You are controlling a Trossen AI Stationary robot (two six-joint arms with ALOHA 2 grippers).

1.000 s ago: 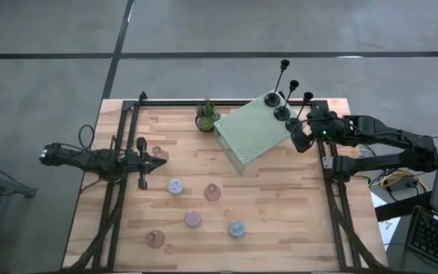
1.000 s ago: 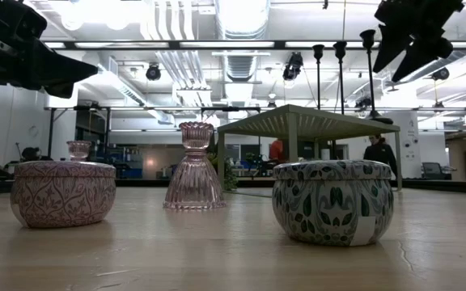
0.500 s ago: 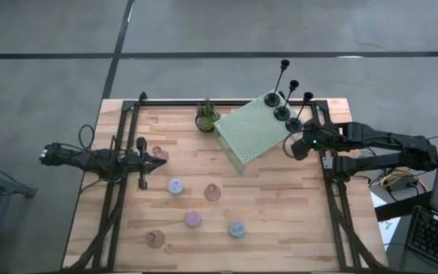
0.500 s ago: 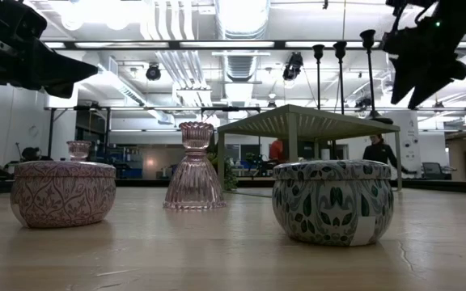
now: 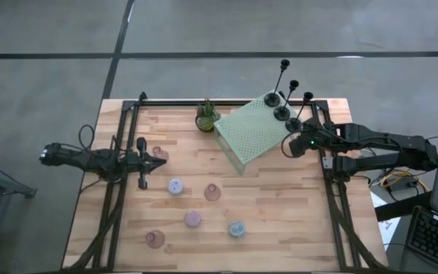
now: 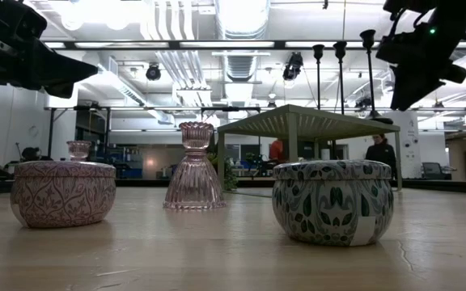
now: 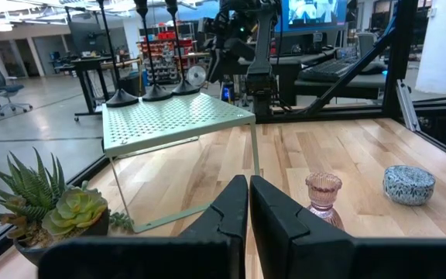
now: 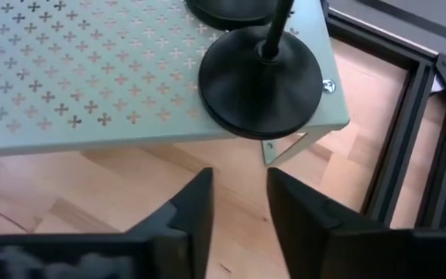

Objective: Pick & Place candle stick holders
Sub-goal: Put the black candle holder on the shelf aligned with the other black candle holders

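Three black candle stick holders stand with their round bases on the far right corner of the pale green platform. My right gripper hangs just off that corner, tipped downward. Its fingers are open by a narrow gap with nothing between them, a little short of the nearest black base. Pastel round holders, lilac, pink and blue, and pinkish glass cups sit on the wood. My left gripper is shut and level at the left, close to a third cup.
A small potted plant stands at the platform's far left corner. Black frame rails run along the table's left and right sides. Bare wood lies between the platform and the near right corner. A person stands in the room beyond the table.
My right gripper has come down and shifted slightly toward the table's left, off the platform's right corner. In the low view its fingers have drawn closer together. The holders have not moved.
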